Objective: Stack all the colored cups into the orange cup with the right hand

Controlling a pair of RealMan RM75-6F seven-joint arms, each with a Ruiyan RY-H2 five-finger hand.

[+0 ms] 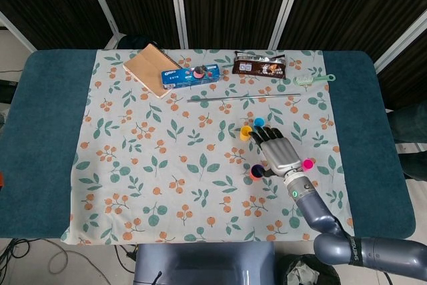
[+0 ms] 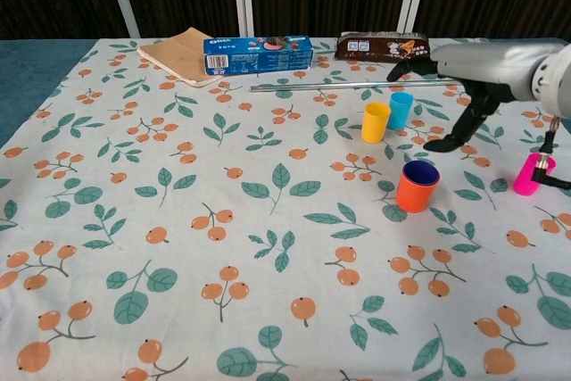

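Right hand: my right hand (image 2: 473, 78) hovers wide, holding nothing.
Orange cup: orange cup (image 2: 417, 186) holds the blue cup (image 2: 420, 172) (fully nested).
Loose, farther back: yellow cup (image 2: 376, 121), light-blue cup (image 2: 401, 110); right: pink cup (image 2: 533, 174).

head overhead; chest low, both tabletop (image 1: 40, 138)

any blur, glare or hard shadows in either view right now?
Head view: even lighting, soft shadows, no glare; cups look tiny, and the right robot hand is sharp. Chest view: orange cup crisp with a faint shadow; the robot hand is cut off by the right edge, slight sheen.
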